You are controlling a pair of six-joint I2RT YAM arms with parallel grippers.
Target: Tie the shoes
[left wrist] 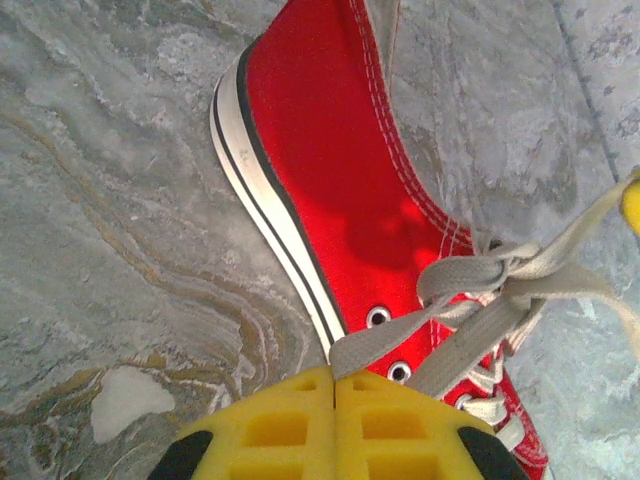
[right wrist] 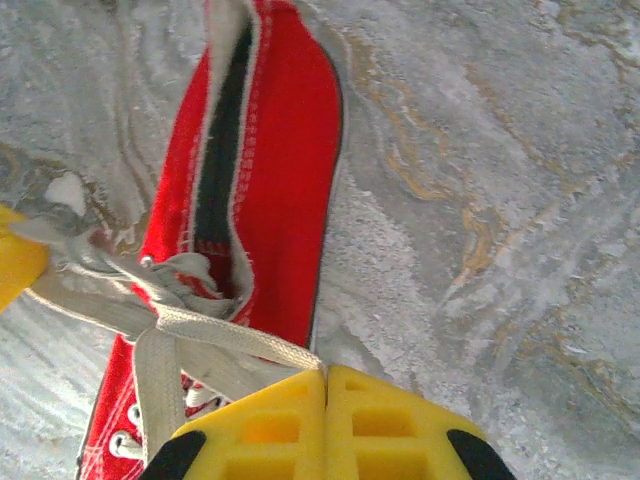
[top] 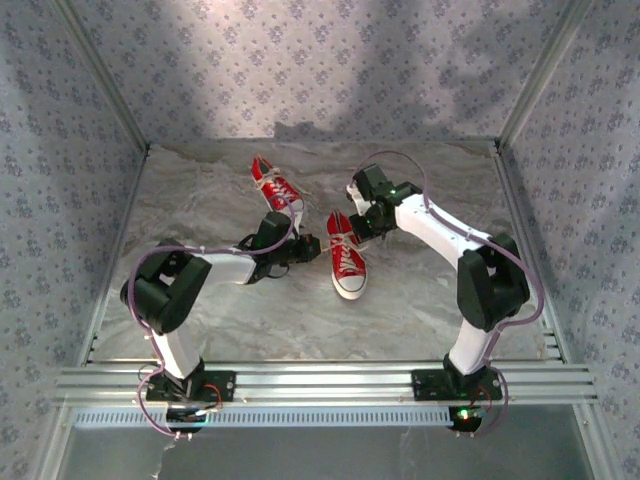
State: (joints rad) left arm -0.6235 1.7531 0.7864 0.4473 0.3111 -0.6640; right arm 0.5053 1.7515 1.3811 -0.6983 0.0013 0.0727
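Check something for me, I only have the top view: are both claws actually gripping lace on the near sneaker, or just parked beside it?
Observer: Left wrist view: the left claw is shut, with a white lace pinched between its yellow pads.
Operator: Right one?
Observer: Same. The right claw is shut on a second lace strand, which runs back to the red sneaker.
Operator: Knot formed?
Observer: The strands cross in a loose knot near the top eyelets. I see no finished bow.
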